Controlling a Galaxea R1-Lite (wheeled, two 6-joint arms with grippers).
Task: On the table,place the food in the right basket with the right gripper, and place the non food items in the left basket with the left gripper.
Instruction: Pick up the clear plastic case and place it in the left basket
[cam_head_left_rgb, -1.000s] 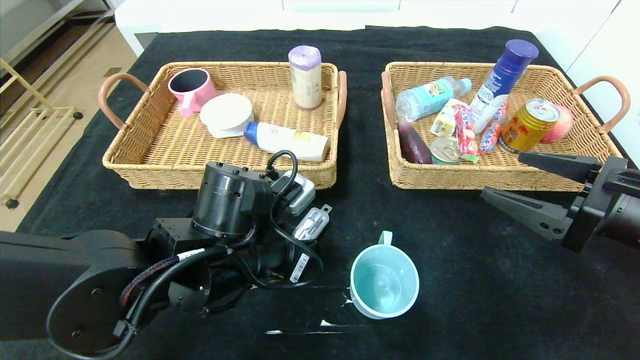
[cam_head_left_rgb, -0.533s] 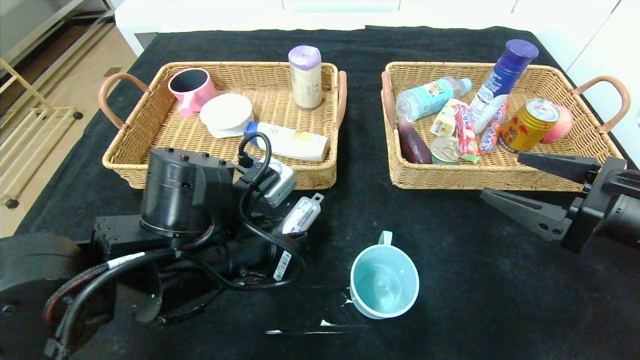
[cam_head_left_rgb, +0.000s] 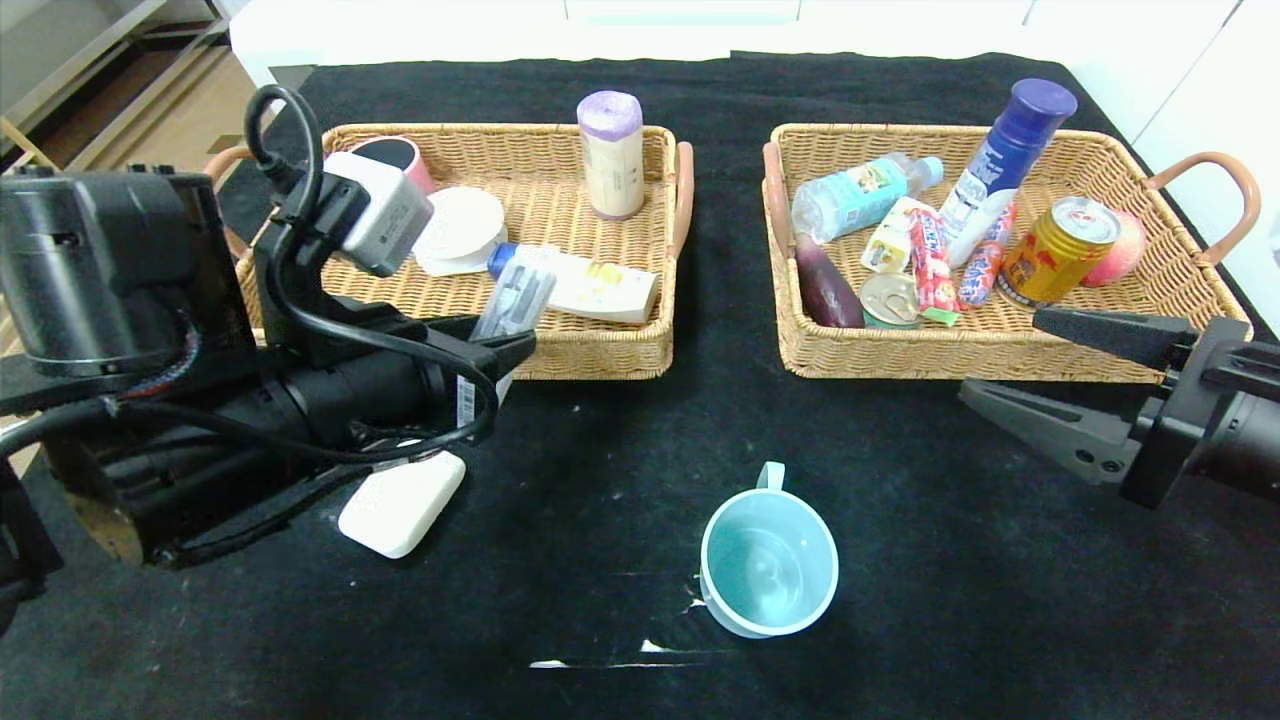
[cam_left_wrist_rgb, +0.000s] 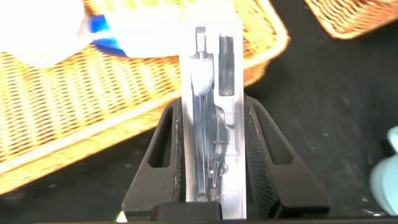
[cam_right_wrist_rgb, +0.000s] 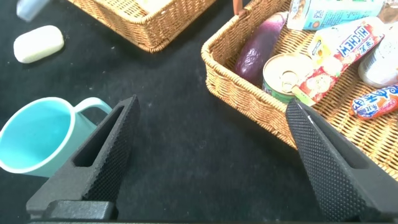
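Observation:
My left gripper (cam_head_left_rgb: 510, 335) is shut on the slim clear plastic case (cam_head_left_rgb: 515, 295) and holds it lifted over the front wall of the left basket (cam_head_left_rgb: 620, 350). In the left wrist view the case (cam_left_wrist_rgb: 211, 137) stands between both fingers of that gripper (cam_left_wrist_rgb: 213, 106). The white soap block (cam_head_left_rgb: 400, 503) and the teal mug (cam_head_left_rgb: 768, 560) lie on the black table (cam_head_left_rgb: 600, 480). My right gripper (cam_head_left_rgb: 1000, 355) is open and empty before the right basket (cam_head_left_rgb: 900, 350), which holds the water bottle (cam_head_left_rgb: 860, 195), red candy pack (cam_head_left_rgb: 930, 262) and gold can (cam_head_left_rgb: 1058, 250).
The left basket holds a pink mug (cam_head_left_rgb: 400, 152), a white round lid (cam_head_left_rgb: 465, 225), a lotion tube (cam_head_left_rgb: 590, 285) and a purple-topped roll (cam_head_left_rgb: 611, 155). The right basket also holds a blue-capped bottle (cam_head_left_rgb: 1010, 160), a purple eggplant (cam_head_left_rgb: 825, 285), a tin (cam_head_left_rgb: 888, 300) and a peach (cam_head_left_rgb: 1120, 250).
My left gripper has risen and moved left and back toward the left basket with the clear case in it, uncovering the soap block. The right arm has not moved.

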